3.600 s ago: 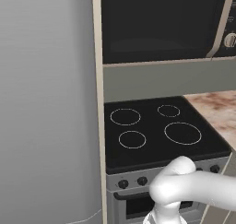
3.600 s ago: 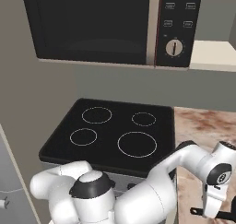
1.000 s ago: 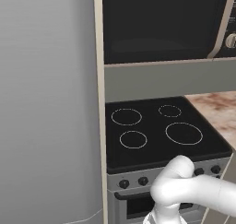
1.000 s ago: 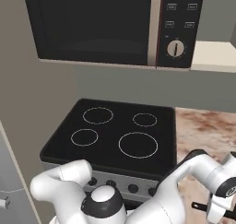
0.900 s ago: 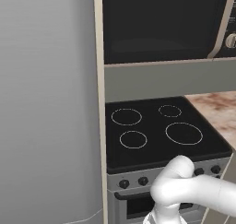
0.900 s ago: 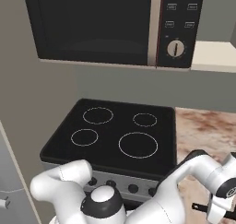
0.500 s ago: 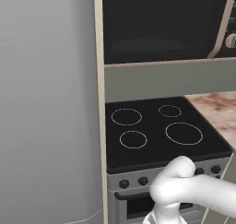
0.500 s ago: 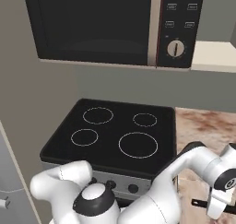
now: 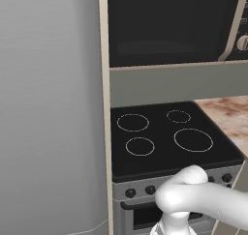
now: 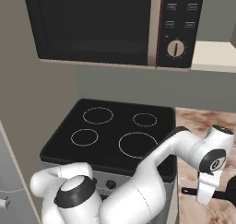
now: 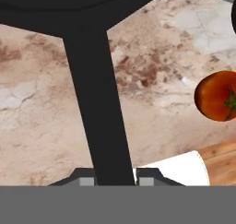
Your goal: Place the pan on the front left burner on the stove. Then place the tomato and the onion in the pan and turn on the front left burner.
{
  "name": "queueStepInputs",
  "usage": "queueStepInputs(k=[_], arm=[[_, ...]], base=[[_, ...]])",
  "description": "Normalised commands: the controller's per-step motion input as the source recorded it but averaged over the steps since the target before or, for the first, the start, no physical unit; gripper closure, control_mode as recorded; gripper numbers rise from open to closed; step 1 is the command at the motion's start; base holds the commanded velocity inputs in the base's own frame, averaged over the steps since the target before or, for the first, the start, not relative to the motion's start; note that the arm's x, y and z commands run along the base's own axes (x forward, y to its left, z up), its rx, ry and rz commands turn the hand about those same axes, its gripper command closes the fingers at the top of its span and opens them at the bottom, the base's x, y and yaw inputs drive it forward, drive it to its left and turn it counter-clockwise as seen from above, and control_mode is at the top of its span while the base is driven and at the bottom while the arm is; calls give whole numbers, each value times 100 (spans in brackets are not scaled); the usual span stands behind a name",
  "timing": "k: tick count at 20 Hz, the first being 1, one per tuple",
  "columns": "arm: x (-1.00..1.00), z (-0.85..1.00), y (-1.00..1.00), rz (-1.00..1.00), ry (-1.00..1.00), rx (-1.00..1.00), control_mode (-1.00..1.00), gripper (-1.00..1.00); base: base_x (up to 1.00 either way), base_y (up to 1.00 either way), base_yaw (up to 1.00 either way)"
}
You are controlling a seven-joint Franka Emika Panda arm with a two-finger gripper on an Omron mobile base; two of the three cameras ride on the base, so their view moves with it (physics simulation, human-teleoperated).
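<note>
Now the arm is reaching right of the stove point(image 10: 115, 126) over the marble counter point(image 11: 41, 108), gripper point(image 11: 114, 180) pointing down, clamping the pan point(image 11: 99, 103) by its handle; the tomato point(image 11: 216, 96) is lying nearby.

Your arm point(image 10: 152, 172) was glossy white throughout — fat rounded links, smooth shells. A black ring banded the near joint cap point(image 10: 76, 191), which was pale grey on top. The wrist housing point(image 10: 214, 161) carried a dark round disc with a small pale mark at its centre — its cap was black.
</note>
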Motion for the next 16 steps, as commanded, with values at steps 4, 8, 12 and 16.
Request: queueStepInputs(k=[4, 8, 12, 16], arm=[[0, 16, 47, 17, 0, 0, -100, 100], [0, 15, 52, 20, 0, 0, -100, 100], [0, 15, 53, 21, 0, 0, -100, 100], [5, 14, 55, 23, 0, 0, -100, 100]], base=[[0, 0, 0], [0, 0, 0], [0, 0, 0], [0, 0, 0]])
